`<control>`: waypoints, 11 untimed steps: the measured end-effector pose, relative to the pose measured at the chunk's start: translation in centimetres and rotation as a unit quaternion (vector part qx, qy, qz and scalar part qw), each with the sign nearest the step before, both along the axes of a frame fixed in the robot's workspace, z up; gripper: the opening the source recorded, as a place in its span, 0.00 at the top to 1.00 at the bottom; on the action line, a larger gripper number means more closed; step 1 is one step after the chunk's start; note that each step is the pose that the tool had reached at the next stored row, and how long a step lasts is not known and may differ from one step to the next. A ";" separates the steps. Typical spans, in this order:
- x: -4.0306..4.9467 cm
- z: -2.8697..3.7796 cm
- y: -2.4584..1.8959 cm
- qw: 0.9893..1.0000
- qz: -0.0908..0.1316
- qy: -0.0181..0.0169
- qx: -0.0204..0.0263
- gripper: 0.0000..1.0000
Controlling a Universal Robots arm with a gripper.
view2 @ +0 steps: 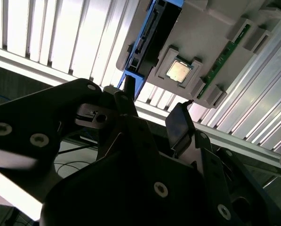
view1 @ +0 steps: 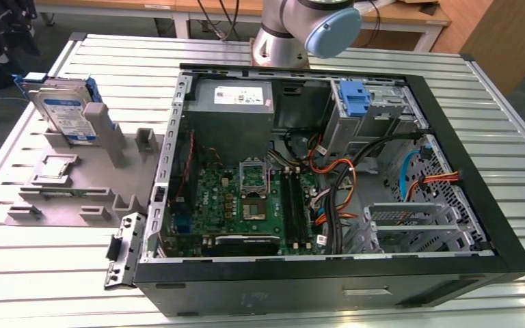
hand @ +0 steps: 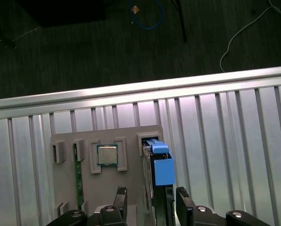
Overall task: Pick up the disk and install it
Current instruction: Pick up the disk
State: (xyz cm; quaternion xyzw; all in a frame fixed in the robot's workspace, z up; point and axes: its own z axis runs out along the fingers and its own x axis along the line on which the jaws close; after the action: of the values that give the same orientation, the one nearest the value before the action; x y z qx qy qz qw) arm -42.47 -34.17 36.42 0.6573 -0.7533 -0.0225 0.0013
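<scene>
Ribbed aluminium counter (view1: pixel 52 287); dark carpet floor (hand: pixel 84 52) beyond its edge. Grey fixture (view1: pixel 62 198) holds the disk (view1: pixel 68 113) upright. Empty tool (hand: pixel 151 194) spread wide over it.

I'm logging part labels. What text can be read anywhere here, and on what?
Label on the disk: print too small to read.
Sticker on the power supply: too small to read.
Lid of the processor: no legible marking.
Nothing here can be quoted.
</scene>
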 end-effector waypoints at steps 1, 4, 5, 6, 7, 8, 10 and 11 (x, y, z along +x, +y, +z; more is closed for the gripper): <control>0.00 0.00 0.00 1.000 0.000 0.000 0.000 0.47; 0.00 0.00 0.00 1.000 0.000 0.000 0.000 0.47; 0.00 0.00 0.00 1.000 0.000 0.000 0.000 0.47; 0.00 0.00 0.00 1.000 0.000 0.000 0.000 0.47; 0.00 0.00 0.00 1.000 0.000 0.000 0.000 0.47; 0.00 -0.01 0.00 1.000 0.000 0.000 0.000 0.47; -0.01 -0.04 0.00 1.000 0.004 0.000 0.000 0.47; -0.02 -0.09 0.00 1.000 0.008 0.000 0.000 0.47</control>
State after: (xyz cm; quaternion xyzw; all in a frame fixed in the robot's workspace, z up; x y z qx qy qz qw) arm -42.49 -34.17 36.32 0.6633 -0.7480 -0.0225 0.0013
